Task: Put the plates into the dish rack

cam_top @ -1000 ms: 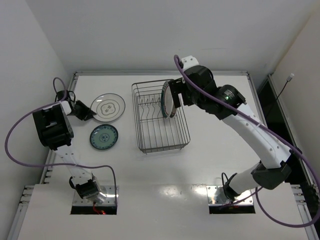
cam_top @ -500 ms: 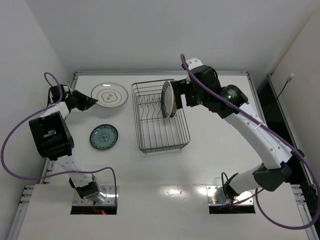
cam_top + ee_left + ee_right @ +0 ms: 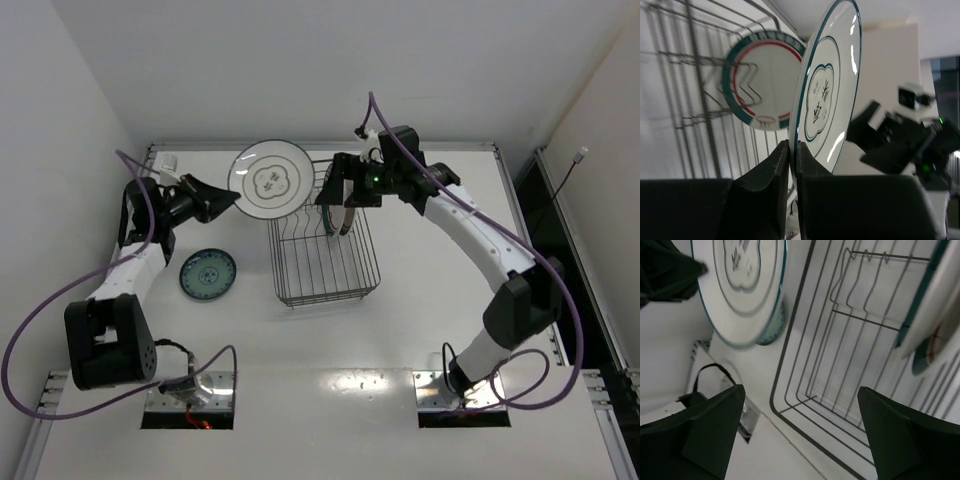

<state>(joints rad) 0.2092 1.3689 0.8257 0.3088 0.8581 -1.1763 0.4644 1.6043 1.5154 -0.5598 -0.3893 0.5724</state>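
The whitish round plate with a dark centre mark (image 3: 270,180) is held on edge at the far-left corner of the grey wire dish rack (image 3: 330,296), its rim pinched by the left pincer (image 3: 222,200). A white green-and-red-banded plate (image 3: 765,80) stands in the rack, with the right pincer (image 3: 338,203) spread just above it. A small teal plate (image 3: 208,274) lies on the counter (image 3: 420,320).

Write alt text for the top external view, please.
The left gripper holds a whitish plate with a dark centre mark by its rim, up at the far-left corner of the wire dish rack. The right gripper hangs open over a banded plate standing in the rack; a teal plate lies on the table.
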